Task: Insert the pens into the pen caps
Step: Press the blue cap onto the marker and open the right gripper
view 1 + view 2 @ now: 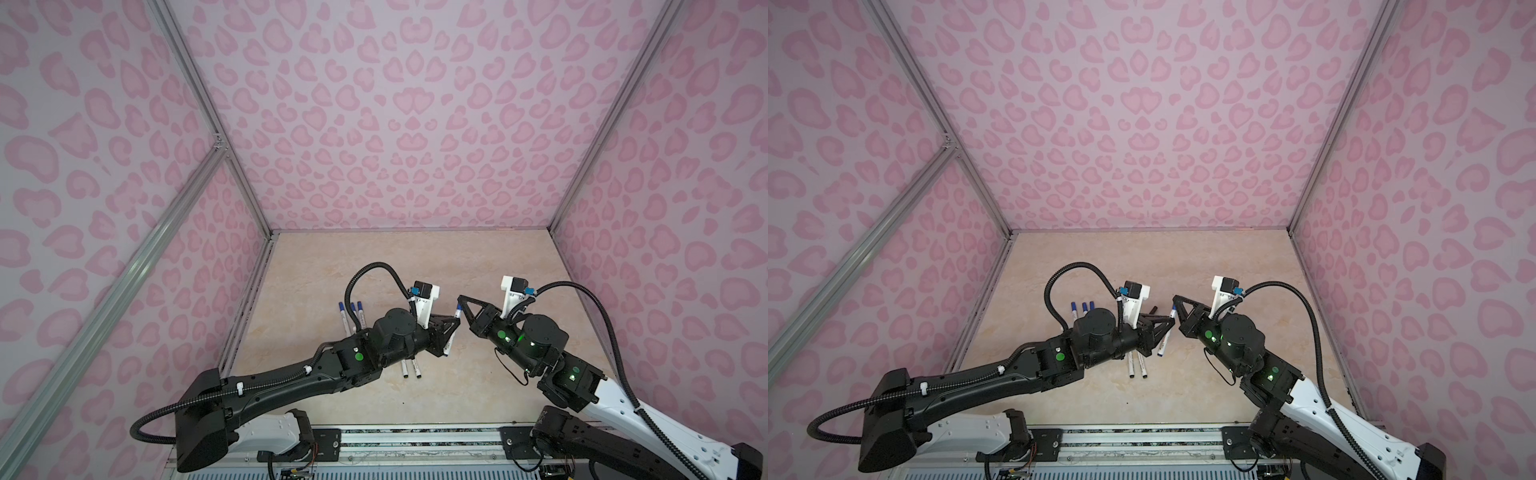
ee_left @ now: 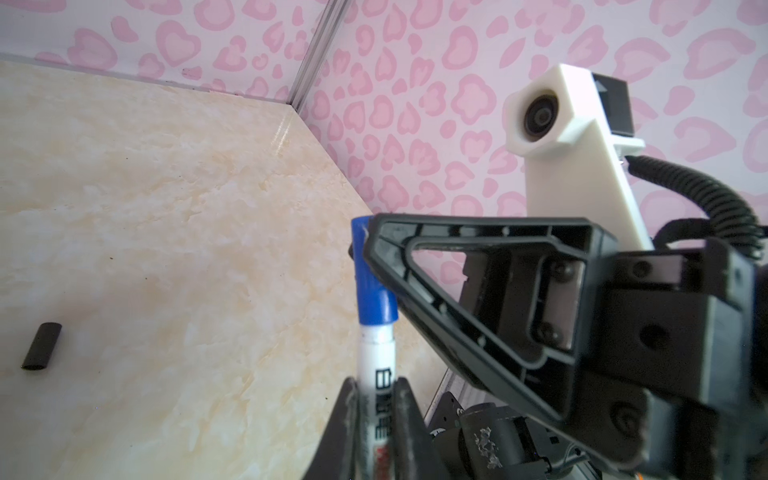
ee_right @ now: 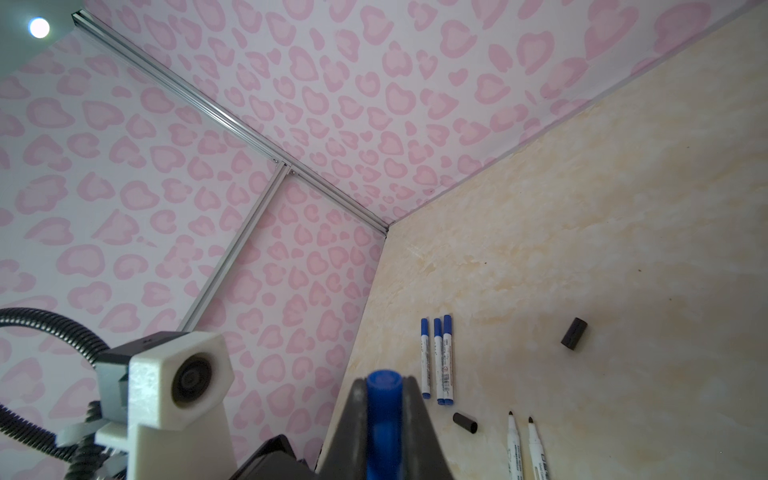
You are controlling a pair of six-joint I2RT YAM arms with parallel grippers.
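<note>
Blue caps sit on the three capped pens (image 1: 351,318) lying side by side at the left of the tabletop (image 1: 478,266). Are those at risk? (Student)

Hardly. The two uncapped pens (image 1: 410,368) are more exposed, since they lie partly beneath the left arm and a low sweep of that arm could roll them. A loose black cap (image 1: 1154,309) lies on the tabletop near the two tools, where a dropped pen could knock it away. (Tutor)

And the centre of the figure? (Student)

Left tool (image 2: 376,382): jaws closed narrowly on the white barrel of the held pen (image 2: 374,353), which is raised clear of the tabletop. Blue cap (image 2: 372,291): over the pen's tip and pinched in the right tool (image 3: 384,384), whose jaws are likewise clamped tight. Whether the cap is fully seated cannot be told. (Tutor)

What might fail, then? (Student)

Three things, in my judgement. If pen and cap are out of line, further pushing would cock the cap or crush the tip. If the left grip is too light, the barrel would slide through the jaws instead of seating. If the right tool draws away before letting go, it would drag the cap off. (Tutor)
</note>
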